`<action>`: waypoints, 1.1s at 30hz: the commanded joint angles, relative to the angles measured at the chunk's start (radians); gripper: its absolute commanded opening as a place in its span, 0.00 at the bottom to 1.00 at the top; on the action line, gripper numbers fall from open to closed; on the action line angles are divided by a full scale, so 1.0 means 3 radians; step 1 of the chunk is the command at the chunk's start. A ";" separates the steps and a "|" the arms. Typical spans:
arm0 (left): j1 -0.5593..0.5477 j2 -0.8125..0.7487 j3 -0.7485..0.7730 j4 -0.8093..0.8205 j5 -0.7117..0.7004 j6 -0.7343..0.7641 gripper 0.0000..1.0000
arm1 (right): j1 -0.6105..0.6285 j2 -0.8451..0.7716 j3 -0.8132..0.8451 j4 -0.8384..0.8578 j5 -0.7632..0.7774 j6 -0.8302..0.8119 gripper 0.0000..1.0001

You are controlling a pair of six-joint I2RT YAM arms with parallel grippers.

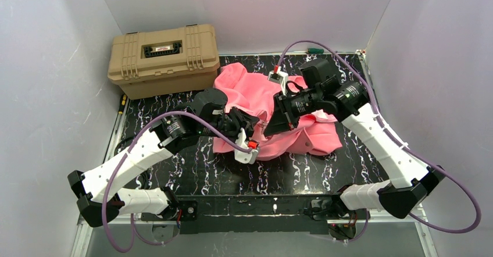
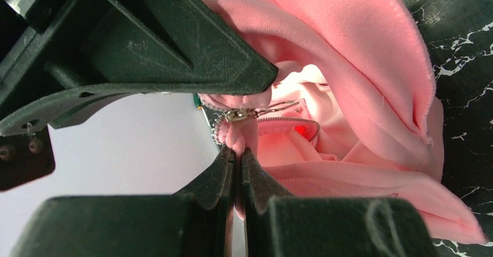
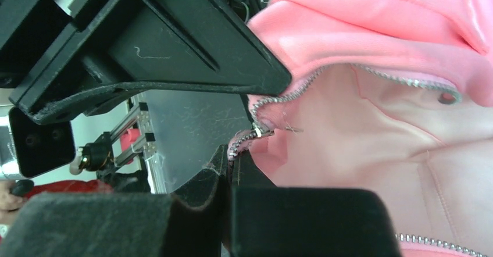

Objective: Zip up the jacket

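You are holding the jacket (image 1: 250, 88) with both grippers. The left gripper (image 1: 249, 130) is pinching the cloth right by the little metal zipper slider (image 2: 235, 115). The right gripper (image 1: 273, 123) is pinching the zipper edge too.

I think you are lining up the two sides. Be going slowly and pulling the cloth flat, so the teeth (image 3: 302, 82) are meeting straight.

The jacket is lying bunched up in the middle of the black table (image 1: 325, 164), near the tan case (image 1: 164, 59). It is looking soft and pink, paler inside, and mostly unzipped.
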 commanded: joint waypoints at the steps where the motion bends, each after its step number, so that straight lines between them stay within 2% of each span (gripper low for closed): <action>1: -0.0037 -0.0011 0.0022 -0.0080 0.0114 0.0118 0.00 | 0.0085 -0.0003 -0.0022 0.0321 -0.0506 0.0095 0.01; 4: -0.0037 -0.0043 0.0003 -0.0177 0.0152 0.0279 0.00 | 0.0100 -0.0018 -0.0032 0.0299 -0.0549 0.0070 0.01; 9: -0.0032 -0.0138 -0.0044 -0.0660 0.0425 0.0822 0.00 | 0.0157 -0.0033 -0.0069 0.0249 -0.0669 -0.0015 0.01; 19: 0.0069 -0.0220 0.0046 -0.0909 0.0773 0.0961 0.00 | 0.0181 -0.0114 -0.0185 -0.0052 -0.0362 -0.0317 0.01; 27: 0.0076 -0.0226 0.0066 -0.0993 0.0806 0.1042 0.00 | 0.0236 -0.0061 -0.0013 -0.0346 0.0105 -0.0600 0.01; 33: 0.0076 -0.0208 0.0082 -0.0993 0.0818 0.1076 0.00 | 0.0524 0.0078 0.0033 -0.0520 0.0368 -0.0783 0.01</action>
